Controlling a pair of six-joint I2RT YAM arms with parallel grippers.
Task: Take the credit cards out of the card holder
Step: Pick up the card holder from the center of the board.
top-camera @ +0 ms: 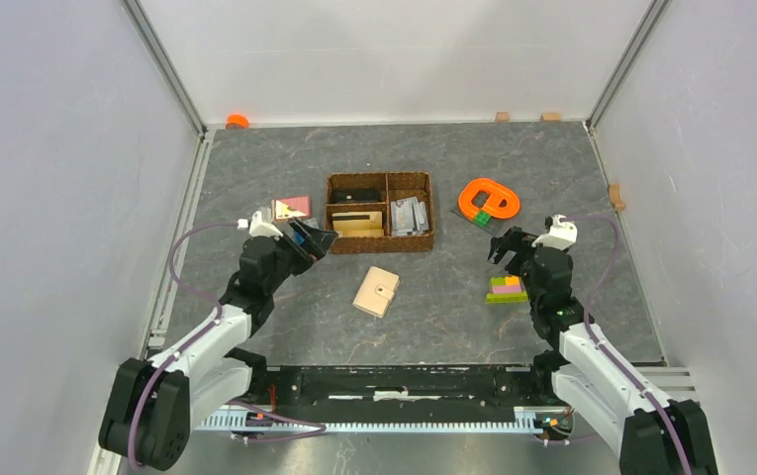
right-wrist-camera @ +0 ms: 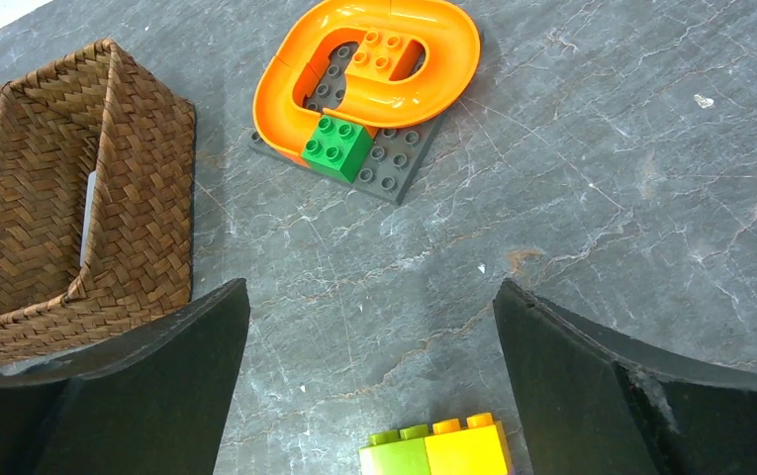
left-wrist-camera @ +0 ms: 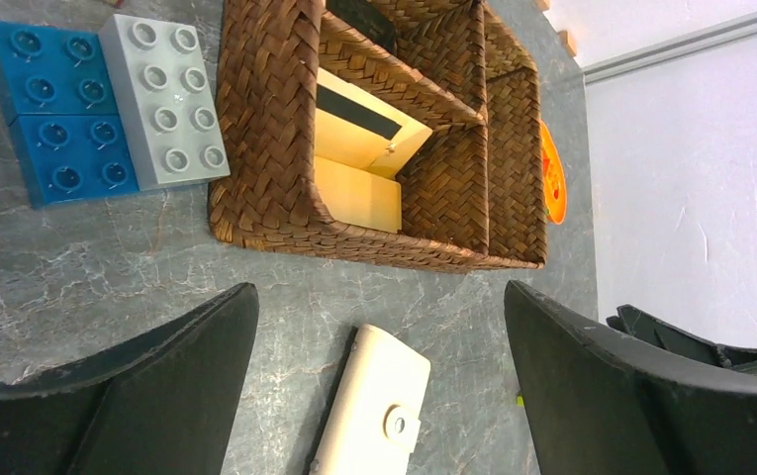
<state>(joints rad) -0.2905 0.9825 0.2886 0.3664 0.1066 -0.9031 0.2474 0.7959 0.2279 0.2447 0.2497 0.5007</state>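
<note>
1. Left claw (left-wrist-camera: 379, 297): fingers spread wide and holding nothing. It hovers above the table (top-camera: 453, 317), just off the near left corner of the woven basket (left-wrist-camera: 265, 119).

2. Right claw (right-wrist-camera: 369, 292): also spread wide and empty. It sits over bare table between the orange track piece (right-wrist-camera: 369, 59) and a green-and-yellow brick stack (right-wrist-camera: 433, 450).

3. Card holder (top-camera: 377, 291): lies flat and folded shut on the table in front of the basket and apart from it. It is between the two arms, nearer the left claw, with the snap tab (left-wrist-camera: 399, 424) facing up.

4. Handling (judgement):
   - The holder looks light, thin and pliable, with a smooth cover, so it is likely to slide or buckle under a one-sided push.
   - Pin one cover with one claw.
   - Take the tab or the free long edge with the other claw.
   - The cards inside should be stiff and slick, so pinch them by an exposed edge.

5. Not visible:
   - No card can be seen, and neither can the interior.
   - Whether the snap is engaged cannot be told.
   - The left wrist view cuts off the holder's lower end.
   - The right wrist view does not show the holder at all.
</note>
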